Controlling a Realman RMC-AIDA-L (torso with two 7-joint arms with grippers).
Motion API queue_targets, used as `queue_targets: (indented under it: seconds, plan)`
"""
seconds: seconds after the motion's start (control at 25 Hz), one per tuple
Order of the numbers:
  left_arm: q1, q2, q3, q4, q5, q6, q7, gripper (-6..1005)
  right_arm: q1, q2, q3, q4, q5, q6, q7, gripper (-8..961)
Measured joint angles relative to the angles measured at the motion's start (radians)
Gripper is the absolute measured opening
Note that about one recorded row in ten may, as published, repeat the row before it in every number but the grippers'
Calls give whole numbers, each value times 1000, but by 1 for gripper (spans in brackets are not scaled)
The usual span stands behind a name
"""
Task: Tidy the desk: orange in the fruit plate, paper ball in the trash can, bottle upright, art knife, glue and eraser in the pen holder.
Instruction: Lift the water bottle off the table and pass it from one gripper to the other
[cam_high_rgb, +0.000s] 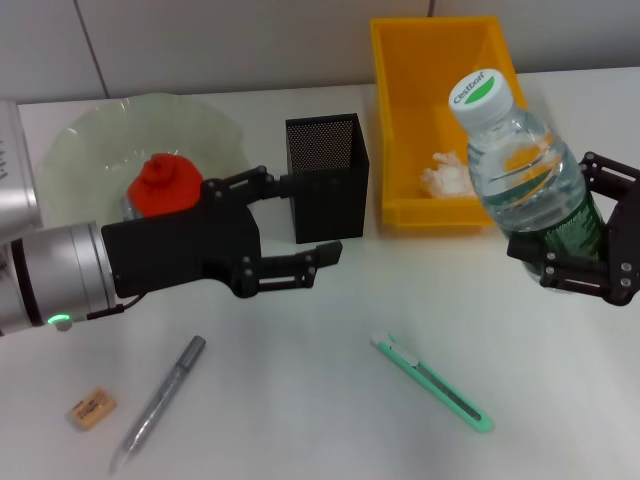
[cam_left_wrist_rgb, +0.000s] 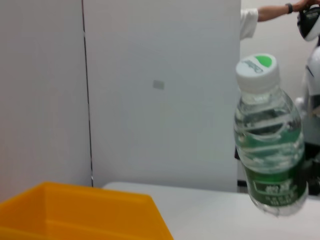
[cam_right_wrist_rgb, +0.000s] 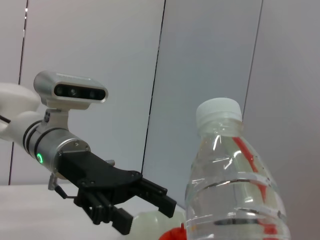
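Observation:
My right gripper (cam_high_rgb: 577, 236) is shut on the lower body of the water bottle (cam_high_rgb: 518, 165), which is held cap-up and leans slightly above the table's right side. The same bottle (cam_left_wrist_rgb: 270, 150) fills the right part of the left wrist view, and the bottle (cam_right_wrist_rgb: 233, 192) looms close in the right wrist view. My left gripper (cam_high_rgb: 314, 216) hangs open and empty just in front of the black mesh pen holder (cam_high_rgb: 325, 172). The orange (cam_high_rgb: 165, 184) rests in the green fruit plate (cam_high_rgb: 95, 140). A paper ball (cam_high_rgb: 445, 176) lies in the yellow trash can (cam_high_rgb: 395, 120). On the table lie the green art knife (cam_high_rgb: 432, 383), the silver glue stick (cam_high_rgb: 160, 400) and the eraser (cam_high_rgb: 91, 408).
The yellow trash can (cam_left_wrist_rgb: 85, 210) stands at the back right, beside the pen holder. My left gripper (cam_right_wrist_rgb: 149, 215) also appears in the right wrist view, open above the plate's edge (cam_right_wrist_rgb: 150, 222). A wall runs close behind the table.

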Motion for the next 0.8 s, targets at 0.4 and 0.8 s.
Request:
queue_targets:
  seconds: [0.4, 0.8]
  plan:
    - [-9, -1, 1, -29, -88, -10, 1, 849, 85, -3, 13, 134, 5, -6, -64, 764]
    - [-15, -3, 39, -132, -304, 0, 54, 849, 174, -4, 5, 224, -4, 30, -110, 764]
